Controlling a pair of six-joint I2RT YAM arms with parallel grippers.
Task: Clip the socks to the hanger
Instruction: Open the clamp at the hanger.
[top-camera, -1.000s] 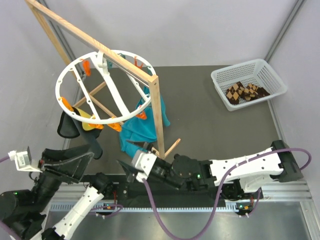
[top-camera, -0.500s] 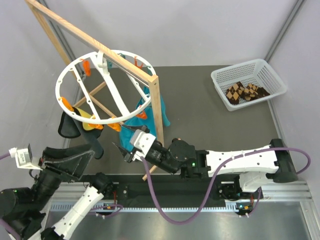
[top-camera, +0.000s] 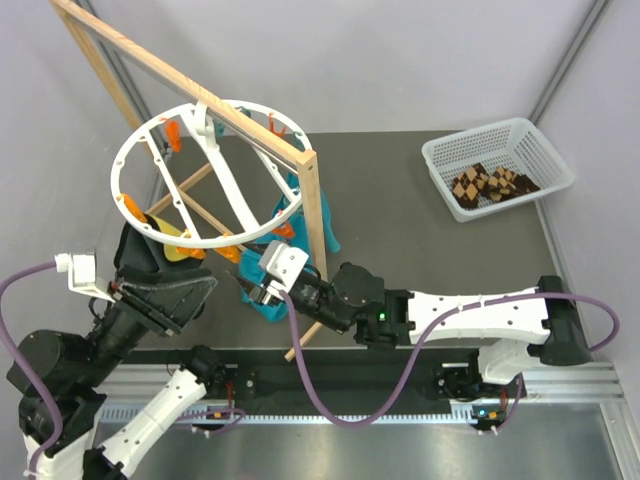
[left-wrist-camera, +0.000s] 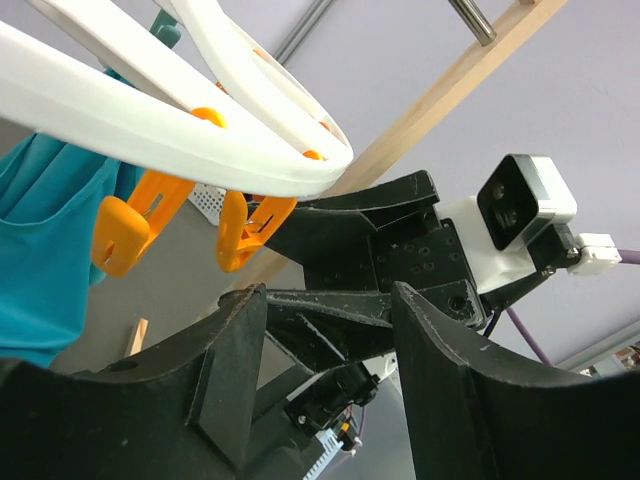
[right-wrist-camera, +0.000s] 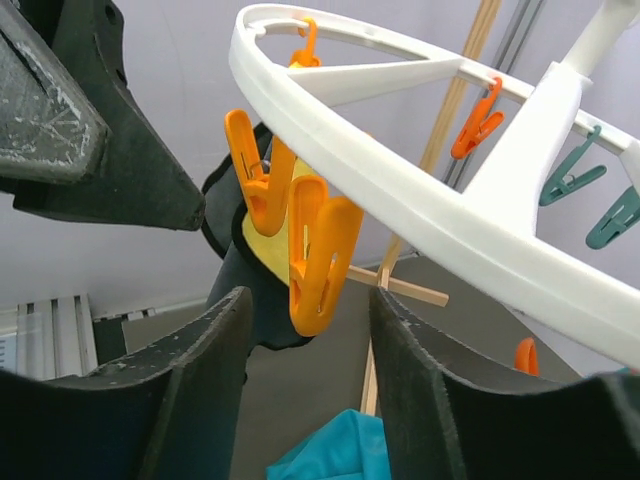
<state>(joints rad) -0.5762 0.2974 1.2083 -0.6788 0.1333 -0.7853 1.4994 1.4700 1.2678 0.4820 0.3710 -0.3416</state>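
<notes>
The argyle socks (top-camera: 490, 184) lie in the white mesh basket (top-camera: 437, 158) at the far right. The hanger (top-camera: 116, 165), a white ring with orange clips, hangs from the wooden frame (top-camera: 318, 220). My right gripper (top-camera: 247, 291) is under the ring's near rim and stands open. In the right wrist view, an orange clip (right-wrist-camera: 320, 262) hangs down from the hanger (right-wrist-camera: 400, 190), its lower end between the right gripper's (right-wrist-camera: 308, 300) fingertips, touching neither. My left gripper (top-camera: 203, 287) faces it from the left, open and holding nothing. The left gripper (left-wrist-camera: 325, 340) sits below two orange clips (left-wrist-camera: 130, 225).
A teal cloth (top-camera: 268, 252) hangs from the ring beside the wooden post. A yellow-and-black cloth (top-camera: 150, 240) hangs at the ring's left. Teal clips (right-wrist-camera: 570, 180) sit on the far rim. The two grippers are close together under the ring.
The right gripper has swung left and away from me, up under the ring's near rim. The left arm has risen toward the same spot. Both jaws have narrowed.
</notes>
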